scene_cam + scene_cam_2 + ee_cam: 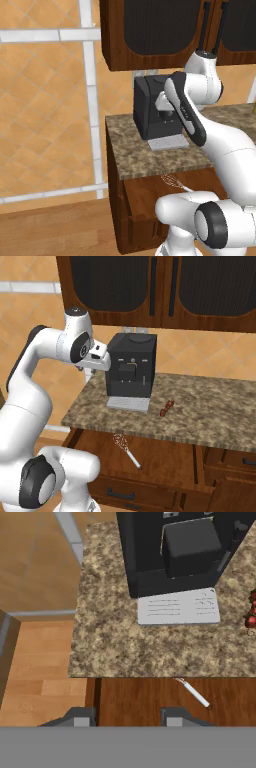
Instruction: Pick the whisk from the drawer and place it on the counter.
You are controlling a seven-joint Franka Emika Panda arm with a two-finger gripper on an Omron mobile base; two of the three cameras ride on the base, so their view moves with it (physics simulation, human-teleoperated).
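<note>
Glossy white rounded arm segments, dark grey joint rings, black trim

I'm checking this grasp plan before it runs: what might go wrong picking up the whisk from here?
The whisk lies flat on the drawer bottom, its head close under the counter edge, so the descending gripper may clip that edge. The thin handle could slip from the fingers. The coffee machine stands close beside the hand, risking a bump when lifting.

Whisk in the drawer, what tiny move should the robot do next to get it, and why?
Probably lower the open gripper toward the whisk. The whisk lies untouched on the open drawer bottom, while the gripper is high above, empty.
</note>
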